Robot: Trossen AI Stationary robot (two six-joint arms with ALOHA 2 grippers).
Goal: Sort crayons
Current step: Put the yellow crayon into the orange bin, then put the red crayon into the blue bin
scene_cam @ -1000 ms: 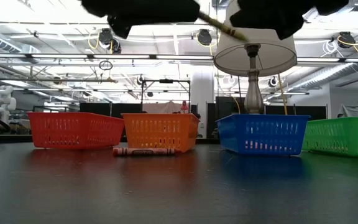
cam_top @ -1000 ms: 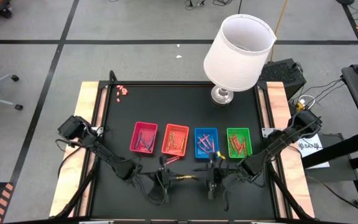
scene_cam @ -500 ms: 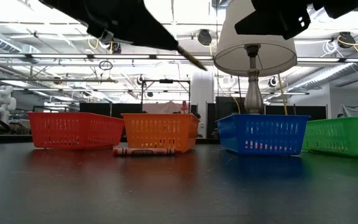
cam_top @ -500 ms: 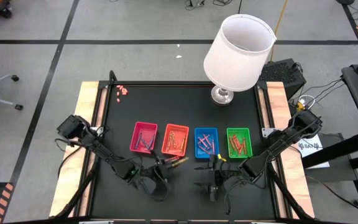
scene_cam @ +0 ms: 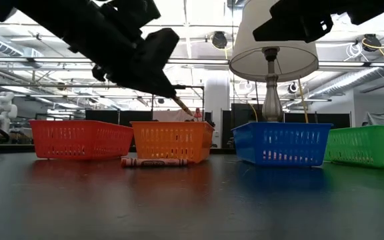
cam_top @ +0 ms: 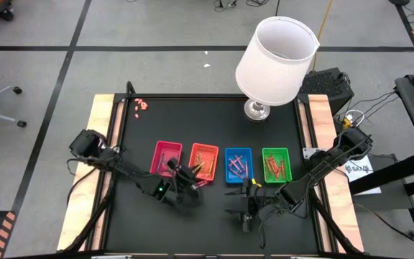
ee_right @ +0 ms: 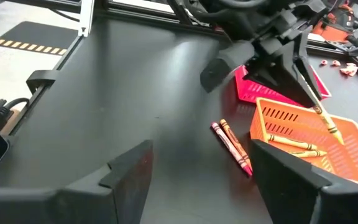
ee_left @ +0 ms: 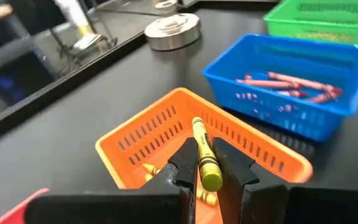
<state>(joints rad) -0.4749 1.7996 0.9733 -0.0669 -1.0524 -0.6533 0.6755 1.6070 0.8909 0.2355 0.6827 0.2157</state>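
Note:
Four trays stand in a row: pink (cam_top: 166,159), orange (cam_top: 203,161), blue (cam_top: 238,165) and green (cam_top: 276,163), each holding crayons. My left gripper (cam_top: 189,178) hangs just in front of the orange tray (ee_left: 166,134), shut on a yellow crayon (ee_left: 205,158). The crayon's tip (ee_right: 329,127) slants down over the tray. A red and an orange crayon lie flat on the table before the orange tray (scene_cam: 172,140). My right gripper (cam_top: 241,205) stands open near the table's front, below the blue tray, with nothing between its fingers. My left gripper pinches the yellow crayon between its two fingers at the wrapped back part (ee_left: 209,174). The fingers slant down from the table's near side and lie along the crayon. Most of the crayon sticks out past the fingertips, tilted tip-down (scene_cam: 182,105), clear of tray and table.
A lamp with a white shade (cam_top: 275,61) stands at the far right; its metal foot (ee_left: 173,29) is behind the trays. Small pink bits (cam_top: 141,105) lie at the far left corner. Wooden rails (cam_top: 99,165) bound the black mat on both sides.
My left gripper has carried the yellow crayon from the table's near middle toward the far edge, up to the orange tray. It has come lower and tipped, so the crayon now points down at the tray.

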